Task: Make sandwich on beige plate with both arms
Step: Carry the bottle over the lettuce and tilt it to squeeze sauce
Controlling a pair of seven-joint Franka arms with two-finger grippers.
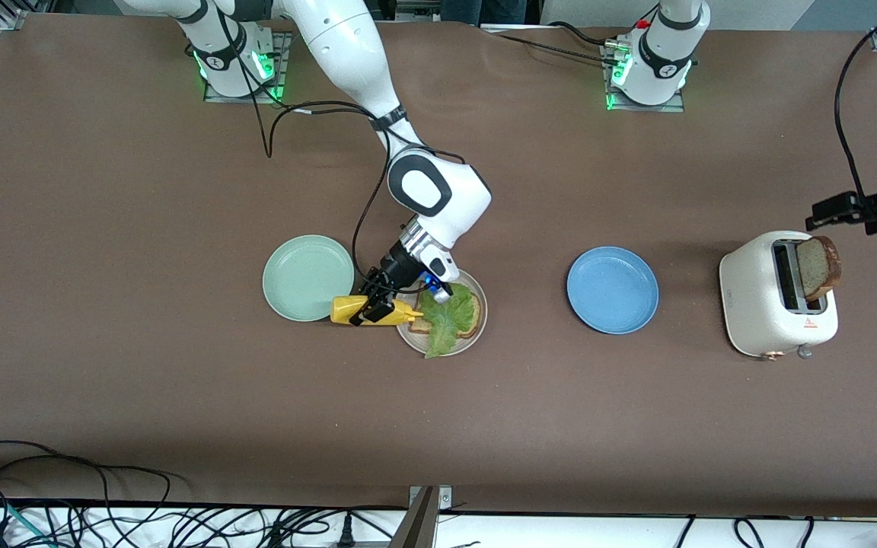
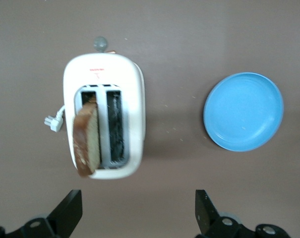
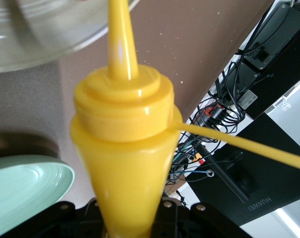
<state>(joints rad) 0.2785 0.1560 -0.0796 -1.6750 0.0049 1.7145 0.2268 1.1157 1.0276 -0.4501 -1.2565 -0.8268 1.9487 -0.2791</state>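
The beige plate (image 1: 482,304) holds one bread slice (image 1: 422,326) with a ruffled green lettuce leaf (image 1: 450,316) lying over it. My right gripper (image 1: 375,304) is shut on a yellow squeeze bottle (image 1: 351,308), which is tipped on its side with its nozzle over the plate's rim. In the right wrist view the bottle (image 3: 122,148) fills the frame between the jaws of the right gripper (image 3: 127,228), under the beige plate (image 3: 40,34). A second bread slice (image 1: 819,266) stands in the toaster (image 1: 758,304). My left gripper (image 2: 138,213) hangs open above the table beside the toaster (image 2: 132,89), holding nothing.
A mint-green plate (image 1: 307,278) lies beside the beige plate toward the right arm's end, close to the bottle. A blue plate (image 1: 612,289) lies between the beige plate and the toaster. Cables hang along the table's near edge.
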